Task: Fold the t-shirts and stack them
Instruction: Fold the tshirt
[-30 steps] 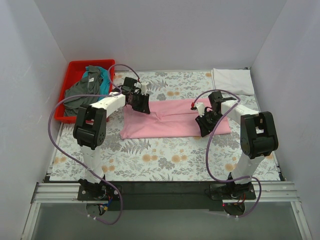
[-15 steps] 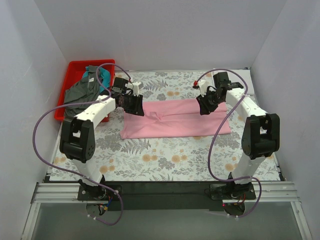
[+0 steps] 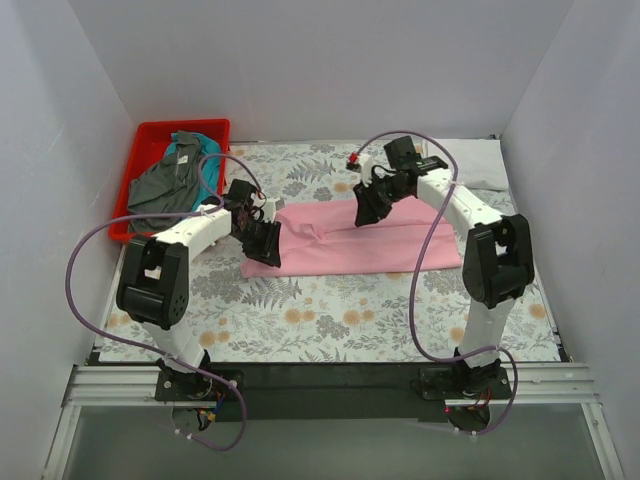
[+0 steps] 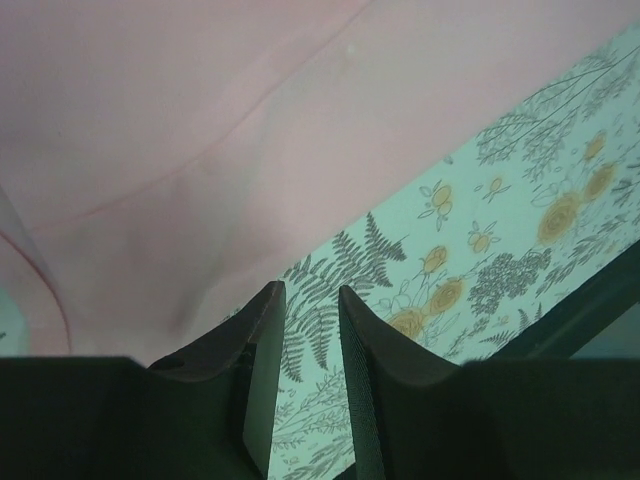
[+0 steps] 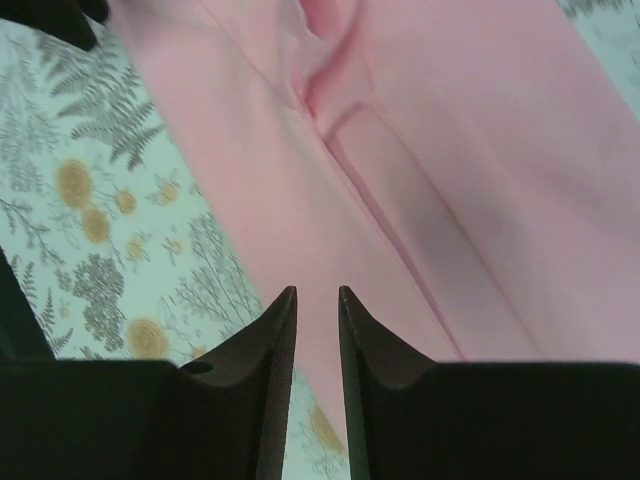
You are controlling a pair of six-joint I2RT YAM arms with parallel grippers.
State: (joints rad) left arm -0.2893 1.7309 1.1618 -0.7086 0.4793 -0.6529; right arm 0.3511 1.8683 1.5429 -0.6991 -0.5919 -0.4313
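The light pink t-shirt (image 3: 340, 245) lies as a long flat strip across the middle of the table. It also shows in the left wrist view (image 4: 200, 120) and the right wrist view (image 5: 450, 150). My left gripper (image 3: 266, 255) hangs over its near left corner. Its jaws (image 4: 310, 290) stand a little apart with only tablecloth between them. My right gripper (image 3: 365, 212) hangs over the shirt's far edge near the middle. Its jaws (image 5: 316, 292) stand a little apart and empty above the pink cloth. The white t-shirt (image 3: 488, 170) lies folded at the back right. The dark grey t-shirt (image 3: 160, 185) and the teal one (image 3: 185, 152) lie crumpled in the bin.
The red plastic bin (image 3: 150, 130) stands at the back left corner. The floral tablecloth (image 3: 330, 320) covers the table and shows in both wrist views (image 4: 480, 230) (image 5: 100, 200). White walls close in the back and both sides. Purple cables loop off both arms.
My left gripper moved from the pink shirt's far left corner toward me to its near left corner. My right gripper moved from the right end to the far edge, then left to the middle.
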